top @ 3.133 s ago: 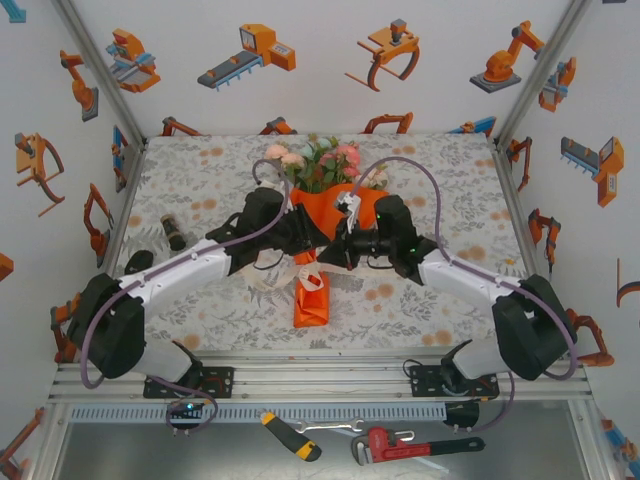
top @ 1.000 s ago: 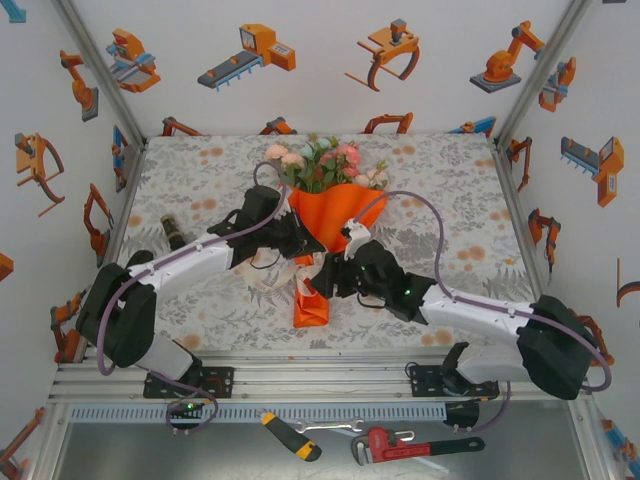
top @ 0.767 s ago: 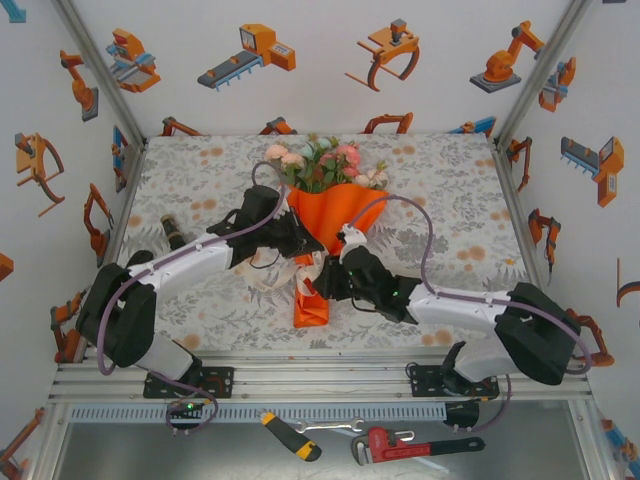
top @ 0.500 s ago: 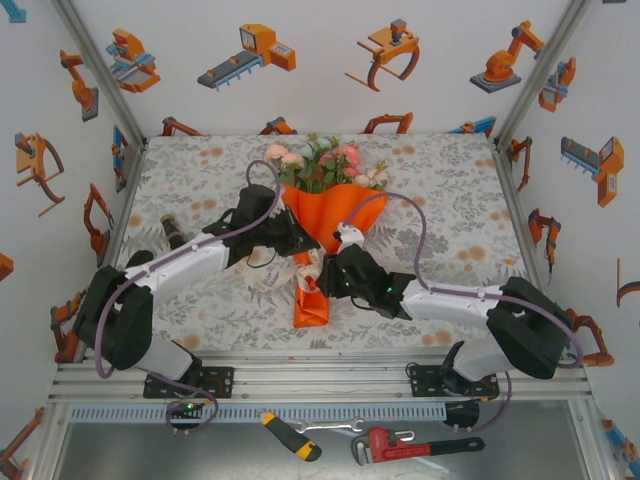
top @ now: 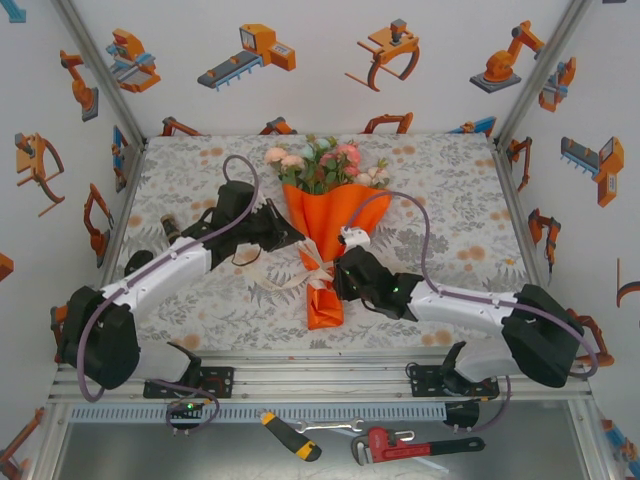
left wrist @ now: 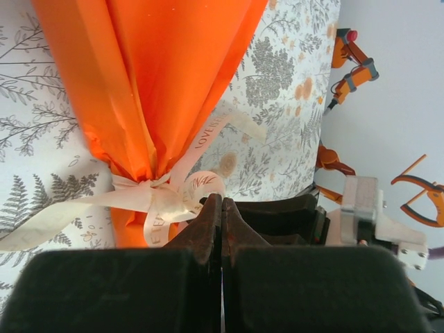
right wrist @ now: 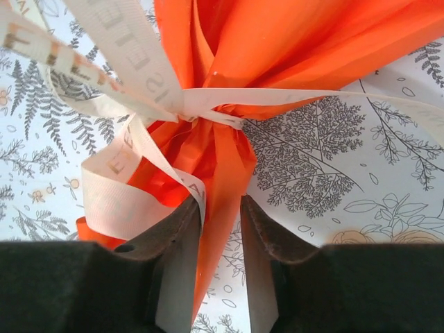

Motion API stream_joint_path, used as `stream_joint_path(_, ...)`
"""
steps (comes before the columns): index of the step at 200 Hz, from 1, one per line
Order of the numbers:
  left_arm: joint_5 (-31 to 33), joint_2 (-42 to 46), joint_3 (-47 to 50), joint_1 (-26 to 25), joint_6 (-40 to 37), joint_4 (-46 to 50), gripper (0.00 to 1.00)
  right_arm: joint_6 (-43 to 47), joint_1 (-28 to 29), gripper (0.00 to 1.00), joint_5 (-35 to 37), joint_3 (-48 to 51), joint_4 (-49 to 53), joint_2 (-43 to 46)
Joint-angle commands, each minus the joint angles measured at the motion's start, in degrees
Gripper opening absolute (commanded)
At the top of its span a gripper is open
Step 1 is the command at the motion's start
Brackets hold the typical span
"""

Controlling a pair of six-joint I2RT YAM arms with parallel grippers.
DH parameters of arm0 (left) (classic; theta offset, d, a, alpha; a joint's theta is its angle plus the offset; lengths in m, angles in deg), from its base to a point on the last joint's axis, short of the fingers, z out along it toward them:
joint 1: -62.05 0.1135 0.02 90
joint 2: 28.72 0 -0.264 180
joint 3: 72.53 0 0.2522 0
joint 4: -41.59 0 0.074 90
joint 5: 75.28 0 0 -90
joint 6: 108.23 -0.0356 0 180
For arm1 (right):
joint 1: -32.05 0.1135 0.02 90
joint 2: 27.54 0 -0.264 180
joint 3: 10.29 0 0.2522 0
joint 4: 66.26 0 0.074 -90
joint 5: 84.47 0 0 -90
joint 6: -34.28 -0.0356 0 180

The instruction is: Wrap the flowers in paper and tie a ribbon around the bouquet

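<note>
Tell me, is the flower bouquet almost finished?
Nearly. The flowers already sit in the orange paper cone, and the ribbon is knotted round its neck. Right now the right hand straddles the paper tail, jaws apart; the left hand is shut by a ribbon loop. Probably left: tidying the loops and backing away.

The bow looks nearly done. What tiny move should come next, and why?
Probably close the right fingers on the ribbon loop lying against them, then pull gently. They stand apart near the knot, the paper is already cinched, and the loop looks slack.
</note>
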Motion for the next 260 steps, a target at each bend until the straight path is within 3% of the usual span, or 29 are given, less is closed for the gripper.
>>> stream_joint_path(1, 1.54, 2.03, 1.13, 0.77, -1.93, 1.94, 0.0, -0.06, -0.12, 0.43, -4.12, 0.07, -0.09, 1.61)
stream_joint_path(22, 0.67, 1.73, 0.98, 0.96, -2.02, 1.76, 0.0, -3.57, -0.45, 0.52, -10.3, 0.45, -3.37, 1.02)
stream_joint_path(55, 0.24, 1.25, 1.26, 0.9, -1.32, 0.78, 0.0, -5.24, -0.53, 0.38, -9.72, -2.94, -0.85, -3.51)
stream_joint_path(71, 0.49, 1.51, 1.26, 1.08, -1.57, 1.16, 0.0, -3.73, -1.0, 0.27, -7.63, -4.24, 1.84, -3.92)
stream_joint_path(92, 1.61, 2.27, 1.58, 1.73, -2.68, 2.55, 0.0, -0.11, -2.97, 0.0, -8.35, -4.48, 2.97, -1.64)
stream_joint_path(157, 0.62, 2.52, 0.99, 2.13, -10.03, 5.45, 0.0, 36.69, -3.87, 0.0, -7.74, -13.97, 15.29, 1.5)
stream_joint_path(171, 0.5, 2.97, 0.92, 2.19, -10.79, 6.27, 0.0, 40.87, -3.87, 0.06, -4.25, -15.21, 16.74, 0.12)
stream_joint_path(195, 1.3, 4.08, 1.63, 2.12, -10.98, 6.81, 0.0, 41.99, -4.93, 0.08, 0.25, -17.34, 19.06, -3.58)
stream_joint_path(236, 1.25, 4.45, 2.44, 2.14, -10.63, 6.39, 0.0, 36.45, -5.73, 0.21, -8.82, -17.65, 18.34, -6.99)
stream_joint_path(247, 1.27, 4.47, 2.56, 2.13, -10.52, 6.21, 0.0, 35.41, -5.79, 0.19, -10.41, -17.05, 17.05, -7.24)
stream_joint_path(260, 1.3, 4.54, 2.48, 2.17, -10.52, 6.16, 0.0, 34.45, -5.88, 0.09, -10.94, -16.46, 15.76, -7.2)
